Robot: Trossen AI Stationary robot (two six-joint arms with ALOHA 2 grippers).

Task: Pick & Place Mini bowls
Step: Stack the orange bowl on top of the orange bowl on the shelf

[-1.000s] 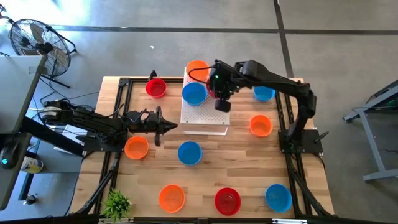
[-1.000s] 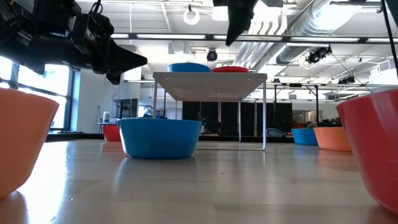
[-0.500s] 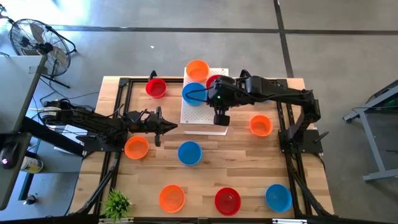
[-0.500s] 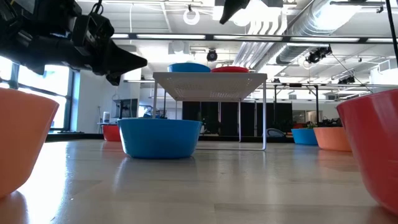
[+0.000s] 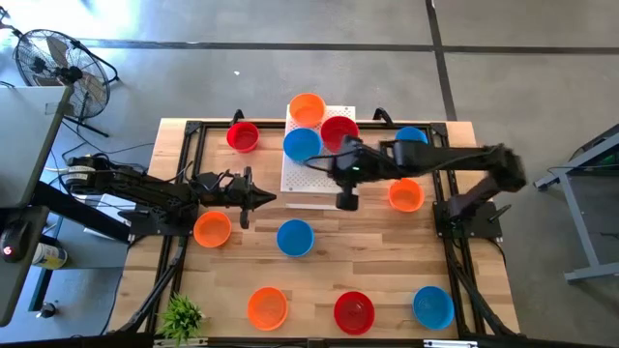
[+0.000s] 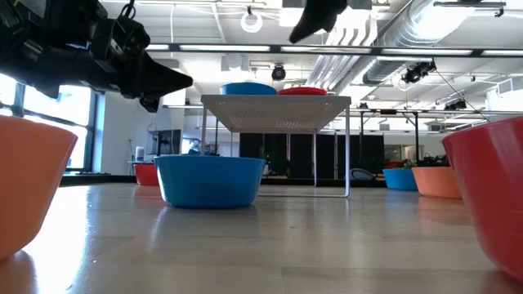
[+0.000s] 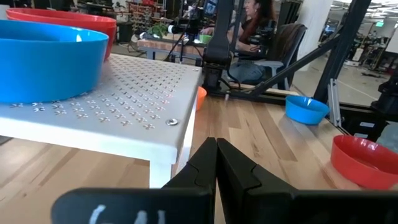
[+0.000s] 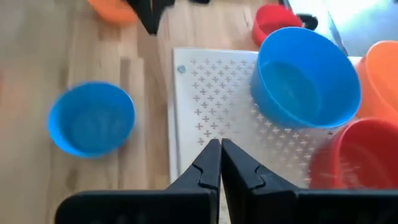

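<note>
Three mini bowls sit on the raised white perforated board (image 5: 314, 179): orange (image 5: 307, 108), blue (image 5: 302, 145) and red (image 5: 339, 130). More mini bowls rest on the wooden table around it, among them blue (image 5: 295, 237) and orange (image 5: 405, 194). My right gripper (image 5: 313, 161) hovers shut and empty above the board's near part, slanting down, next to the blue bowl (image 8: 305, 78) and the red one (image 8: 360, 155). My left gripper (image 5: 268, 197) is shut and level, left of the board's near corner (image 7: 171, 134).
Other bowls lie along the near edge: orange (image 5: 267, 306), red (image 5: 354, 311), blue (image 5: 432, 306). An orange one (image 5: 212, 229) sits under my left arm, a red one (image 5: 243, 135) at the far left and a blue one (image 5: 411, 138) at the far right. A small plant (image 5: 182, 316) stands at the near left corner.
My right gripper has drawn back from above the red bowl on the board toward the table's near edge, sinking a little and tipping less steeply. The red bowl stays on the board, now uncovered.
</note>
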